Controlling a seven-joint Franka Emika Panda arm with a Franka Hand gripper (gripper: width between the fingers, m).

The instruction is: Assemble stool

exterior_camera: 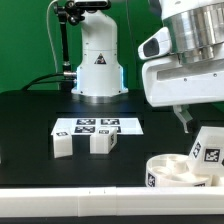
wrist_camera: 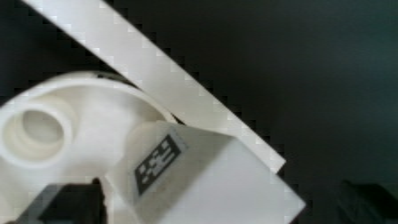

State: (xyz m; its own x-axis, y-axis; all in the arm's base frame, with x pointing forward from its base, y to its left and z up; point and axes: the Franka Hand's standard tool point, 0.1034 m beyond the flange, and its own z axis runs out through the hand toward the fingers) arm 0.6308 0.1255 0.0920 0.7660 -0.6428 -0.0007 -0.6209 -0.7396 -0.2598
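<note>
The round white seat disc point(exterior_camera: 175, 172) lies at the exterior view's lower right, near the table's front edge. A chunky white leg block point(exterior_camera: 206, 148) with a black-and-white tag stands at the disc's right side. My gripper point(exterior_camera: 198, 124) hangs just above that block, and only one dark finger point(exterior_camera: 183, 118) shows there. In the wrist view the gripper point(wrist_camera: 214, 206) is open. Its dark fingertips point(wrist_camera: 64, 204) stand on either side of the tagged leg block point(wrist_camera: 210, 165), apart from it. The seat disc point(wrist_camera: 54, 118) lies beside the block. Two more leg blocks point(exterior_camera: 63, 143) point(exterior_camera: 102, 142) sit mid-table.
The marker board point(exterior_camera: 96, 125) lies flat behind the two loose leg blocks. A long white edge rail point(exterior_camera: 70, 191) runs along the table's front, and it crosses the wrist view point(wrist_camera: 169, 80) too. The arm's base point(exterior_camera: 98, 65) stands at the back.
</note>
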